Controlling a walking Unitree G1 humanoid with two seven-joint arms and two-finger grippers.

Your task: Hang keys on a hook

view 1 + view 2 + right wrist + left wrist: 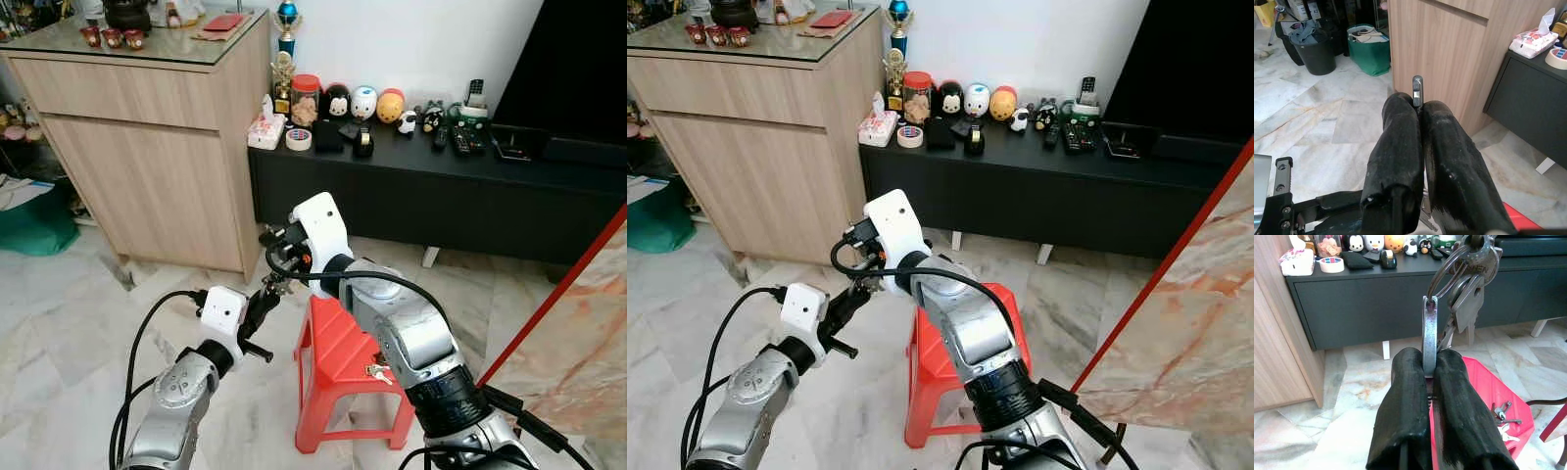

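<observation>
My left gripper [1432, 374] pinches a metal tab of the key bunch [1469, 279] to the left of the red stool [343, 367], my right gripper [1418, 110] clamps another piece, no hook in sight, so hanging remains.

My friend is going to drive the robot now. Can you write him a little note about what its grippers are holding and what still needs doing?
Left gripper: shut on a flat metal clip; the keys hang from its ring.
Right gripper: shut on a small metal piece, higher than the left gripper, to the left of the red stool. I cannot tell whether that piece belongs to the same bunch.
More keys lie on the stool's seat.
Done: one bunch is lifted.
Left: find a hook and hang the keys. No hook can be made out by the wooden cabinet or the black console.
</observation>
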